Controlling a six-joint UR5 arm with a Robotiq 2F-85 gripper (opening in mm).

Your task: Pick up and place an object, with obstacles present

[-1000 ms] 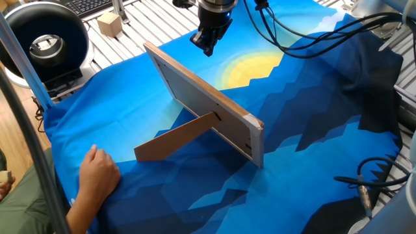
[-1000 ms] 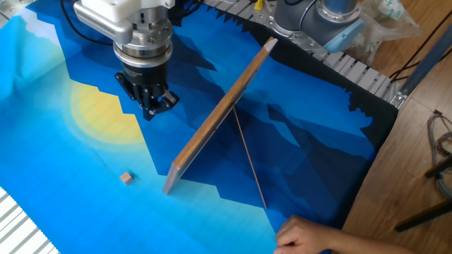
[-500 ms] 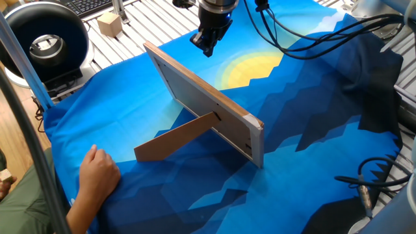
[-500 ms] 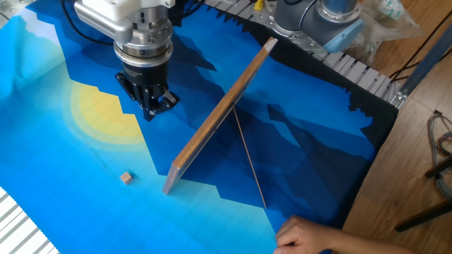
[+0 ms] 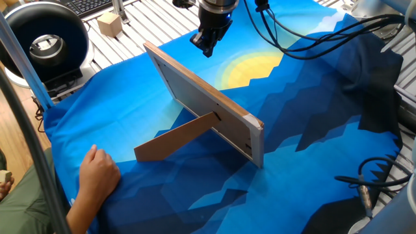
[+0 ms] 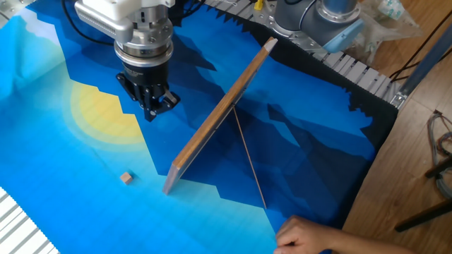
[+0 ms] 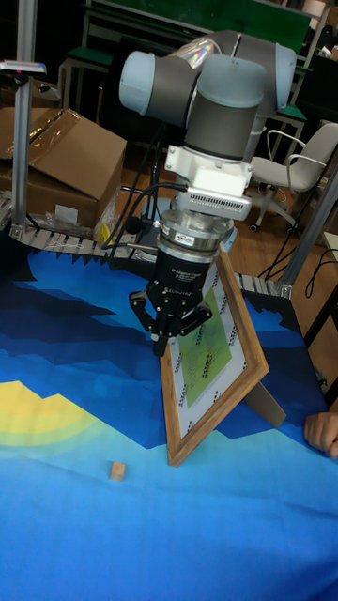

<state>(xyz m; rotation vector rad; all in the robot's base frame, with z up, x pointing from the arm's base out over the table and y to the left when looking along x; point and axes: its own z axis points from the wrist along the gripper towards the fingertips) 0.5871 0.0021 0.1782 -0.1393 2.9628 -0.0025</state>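
- While hanging above the blue cloth, gripper has fingers drawn together, holding nothing.
- Small wooden cube lies on cloth, near left of propped board.
- Brown strut props board; person's hand rests on cloth.

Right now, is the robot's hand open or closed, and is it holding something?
Robot hand: fingers drawn together, looks closed, holding nothing visible.
Person's hand: resting curled on the blue cloth, holding nothing.
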